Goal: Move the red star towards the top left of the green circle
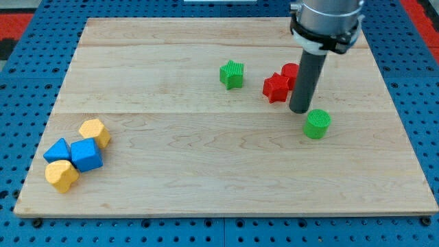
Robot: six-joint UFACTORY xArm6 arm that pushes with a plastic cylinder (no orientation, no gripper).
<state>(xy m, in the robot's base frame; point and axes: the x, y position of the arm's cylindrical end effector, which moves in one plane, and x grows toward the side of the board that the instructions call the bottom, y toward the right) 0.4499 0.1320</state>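
Red star (pixel 276 88) sits just up-left of the green circle (pixel 317 124).
Light, rigid, slides easily; my tip (pixel 299 110), no fingers, holds nothing, nudges its flank.

The arm (pixel 326 20) enters at the view's 1 o'clock edge, its grey cylindrical wrist ringed by a black collar with a white band beneath. From it a straight dark rod (pixel 306 79) hangs nearly vertical, and my tip (pixel 299 110) rests on the board, toward 2 o'clock from the view's centre.
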